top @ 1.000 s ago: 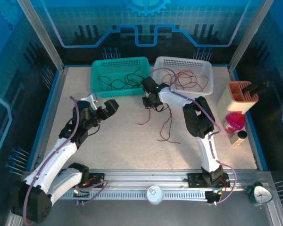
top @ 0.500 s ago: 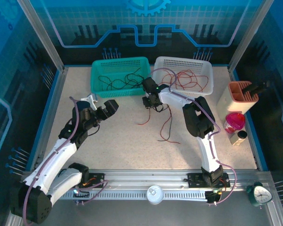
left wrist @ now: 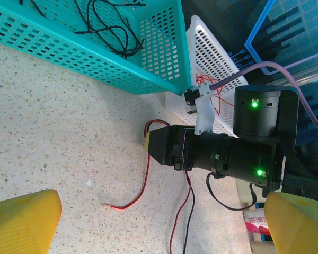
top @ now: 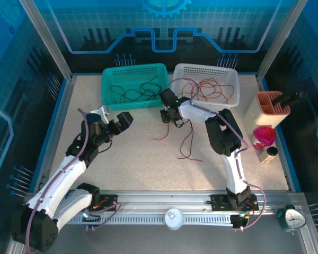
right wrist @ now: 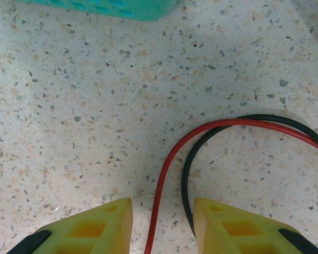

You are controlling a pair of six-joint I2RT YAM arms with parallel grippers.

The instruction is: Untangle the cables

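Note:
Loose red and black cables (top: 188,140) trail across the table below my right gripper (top: 171,117). In the right wrist view, a red cable (right wrist: 169,159) and a black cable (right wrist: 186,174) curve side by side into the gap of my right gripper (right wrist: 162,217). Its yellow fingers stand apart and do not pinch them. More black cables (top: 132,92) lie in the teal basket (top: 133,71), and red ones (top: 212,90) in the white basket (top: 206,69). My left gripper (top: 113,112) hovers wide open and empty, left of the right one. It looks at a red cable (left wrist: 143,180).
An orange holder (top: 273,106), a pink cup (top: 264,136) and a small bottle (top: 268,153) stand along the right edge. A clock (top: 291,217) and a white round lid (top: 174,218) sit on the near rail. Blue walls close in the table.
My right gripper's jaws have parted a little around the cables. Neither arm has visibly shifted.

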